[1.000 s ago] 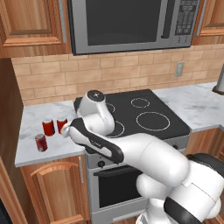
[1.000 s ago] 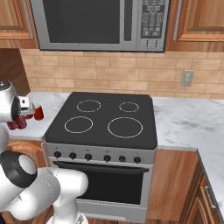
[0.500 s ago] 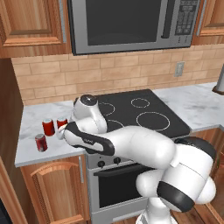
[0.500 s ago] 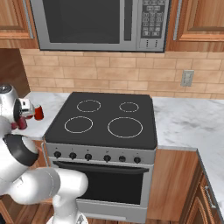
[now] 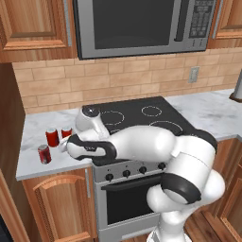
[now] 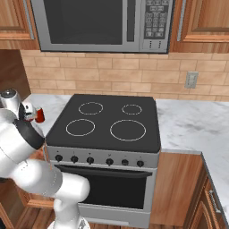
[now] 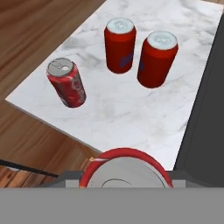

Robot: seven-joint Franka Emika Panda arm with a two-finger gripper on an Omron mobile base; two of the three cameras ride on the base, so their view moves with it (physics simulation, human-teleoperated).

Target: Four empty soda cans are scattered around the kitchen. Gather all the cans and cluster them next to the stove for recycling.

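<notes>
Soda can (image 7: 124,170), red with a silver top, is sitting clamped between the gripper's (image 7: 124,179) dark fingers at six o'clock in the hand view, above the marble counter (image 7: 127,113). Three more cans are standing ahead on that counter: one (image 7: 66,83) at ten o'clock, two (image 7: 119,44) (image 7: 157,58) near twelve, just beside each other. Black stove (image 5: 142,118) is bordering the counter at three o'clock.
</notes>
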